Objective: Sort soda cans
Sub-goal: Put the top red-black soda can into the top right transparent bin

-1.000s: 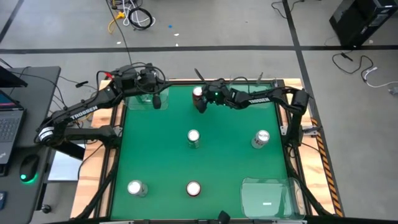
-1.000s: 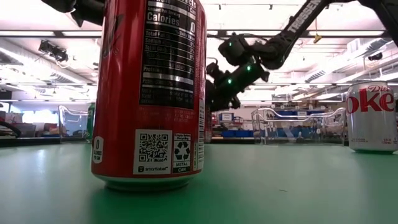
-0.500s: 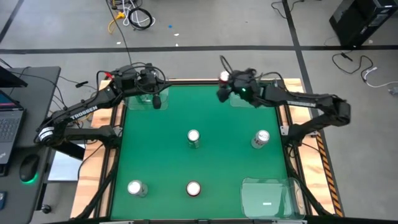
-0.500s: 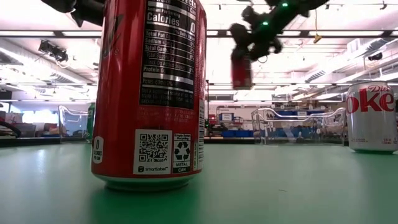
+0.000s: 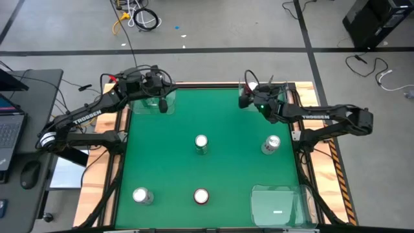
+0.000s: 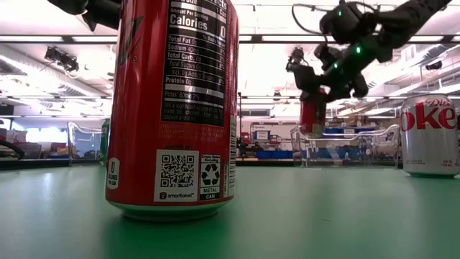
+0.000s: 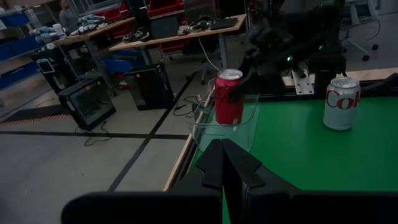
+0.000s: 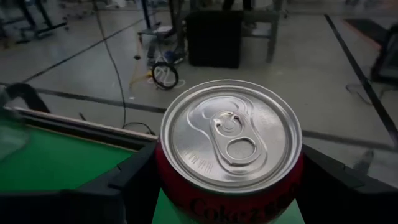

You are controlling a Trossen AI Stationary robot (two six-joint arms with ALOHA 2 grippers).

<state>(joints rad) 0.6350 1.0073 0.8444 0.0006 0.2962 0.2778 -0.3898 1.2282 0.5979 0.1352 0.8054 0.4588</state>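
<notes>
Since the earlier frames, the right gripper [image 5: 246,100] has carried its red can [image 6: 312,115] from the far middle of the tabletop [image 5: 168,162] to the far right corner, where it hangs over a clear tray [image 6: 345,147]. Its fingers pinch the can's sides; from above the arm hides most of the can. The left gripper [image 5: 163,105], pressed together and empty, waits at the far left corner above another clear tray [image 5: 145,102]. A green can [image 5: 201,144] stands mid-table, a silver can [image 5: 271,144] to its right, a second silver can [image 5: 141,195] and a second red can [image 5: 201,196] near the front.
</notes>
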